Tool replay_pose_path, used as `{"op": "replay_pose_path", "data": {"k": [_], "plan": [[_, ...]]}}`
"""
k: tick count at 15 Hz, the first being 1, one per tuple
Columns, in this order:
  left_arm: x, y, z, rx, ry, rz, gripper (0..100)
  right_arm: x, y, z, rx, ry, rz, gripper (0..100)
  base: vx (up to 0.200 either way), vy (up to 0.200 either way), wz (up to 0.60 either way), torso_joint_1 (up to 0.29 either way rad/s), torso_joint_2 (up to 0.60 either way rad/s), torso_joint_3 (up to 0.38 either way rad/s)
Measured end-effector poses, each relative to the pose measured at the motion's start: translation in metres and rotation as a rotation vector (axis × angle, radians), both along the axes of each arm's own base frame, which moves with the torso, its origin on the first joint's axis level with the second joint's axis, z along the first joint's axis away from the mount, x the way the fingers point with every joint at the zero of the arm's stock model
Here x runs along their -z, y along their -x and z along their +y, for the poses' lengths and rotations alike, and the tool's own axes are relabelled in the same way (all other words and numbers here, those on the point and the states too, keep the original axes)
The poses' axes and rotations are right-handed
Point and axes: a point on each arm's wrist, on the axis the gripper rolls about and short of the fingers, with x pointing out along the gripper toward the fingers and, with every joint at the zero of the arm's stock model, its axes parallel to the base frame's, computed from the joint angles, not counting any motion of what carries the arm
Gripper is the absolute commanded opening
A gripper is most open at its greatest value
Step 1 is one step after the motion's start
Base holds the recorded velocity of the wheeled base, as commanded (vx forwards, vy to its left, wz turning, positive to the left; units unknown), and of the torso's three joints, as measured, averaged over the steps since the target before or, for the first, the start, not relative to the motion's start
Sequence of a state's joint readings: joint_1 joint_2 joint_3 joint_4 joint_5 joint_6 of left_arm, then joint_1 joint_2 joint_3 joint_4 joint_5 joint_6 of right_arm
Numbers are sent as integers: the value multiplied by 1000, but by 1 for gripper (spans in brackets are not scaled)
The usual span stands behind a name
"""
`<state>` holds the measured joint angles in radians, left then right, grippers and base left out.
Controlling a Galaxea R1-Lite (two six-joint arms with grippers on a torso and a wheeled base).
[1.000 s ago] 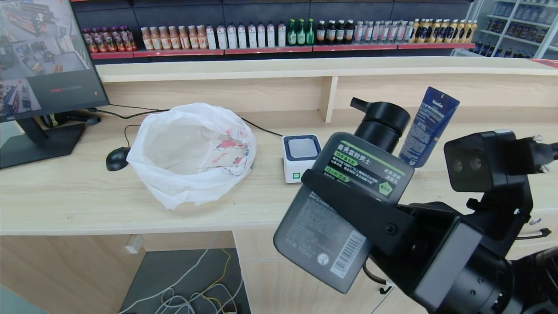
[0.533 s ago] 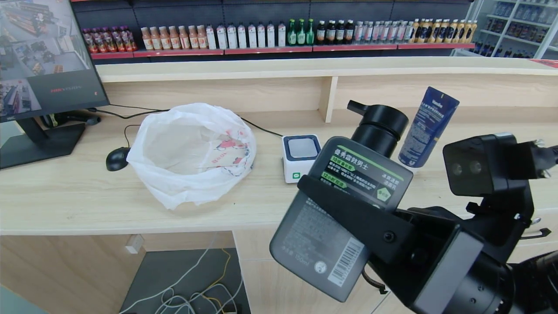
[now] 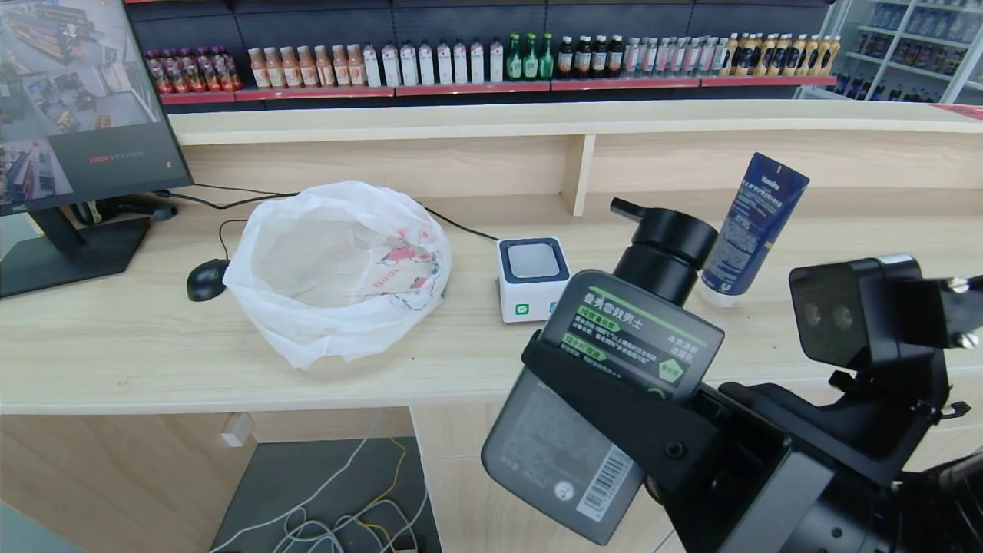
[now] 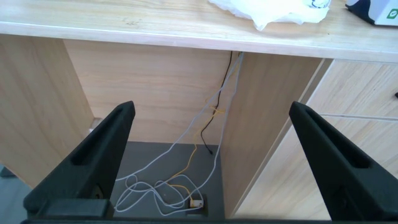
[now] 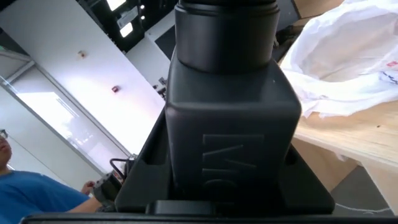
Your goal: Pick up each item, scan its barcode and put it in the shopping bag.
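1. In the head view, a dark grey pump bottle (image 3: 641, 334) is being pinched across its body by the right end effector (image 3: 614, 399). It is being held tilted in the air in front of the desk (image 3: 115, 346), with its black pump head pointing up and away and its barcode facing the camera. The white shopping bag (image 3: 338, 269) is lying open on the desk, the small white scanner (image 3: 528, 276) is sitting just beside it, and a blue tube (image 3: 752, 223) is standing on its cap farther right
2. In the left wrist view, the left end effector (image 4: 211, 109) is being held with its fingers spread wide, below the desk edge, with loose cables (image 4: 168, 186) lying on the floor beyond
3. In the right wrist view, the pump bottle is being clamped between the right end effector's fingers, and the shopping bag is being seen on the desk beyond it
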<state>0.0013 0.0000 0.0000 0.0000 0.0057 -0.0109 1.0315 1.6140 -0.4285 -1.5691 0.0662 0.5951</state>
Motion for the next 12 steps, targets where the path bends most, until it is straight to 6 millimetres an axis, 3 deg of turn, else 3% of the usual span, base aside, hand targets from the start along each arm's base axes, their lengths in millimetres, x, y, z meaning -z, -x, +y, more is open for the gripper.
{"op": "replay_pose_path", "data": {"k": [6,12], "plan": [[0,0,0,1,0,0,100,6,-22,-16,184,118,-151,0,0,0,0,0,0,0],[0,0,0,0,0,0,100,19,-44,-52,477,350,-339,0,0,0,0,0,0,0]]}}
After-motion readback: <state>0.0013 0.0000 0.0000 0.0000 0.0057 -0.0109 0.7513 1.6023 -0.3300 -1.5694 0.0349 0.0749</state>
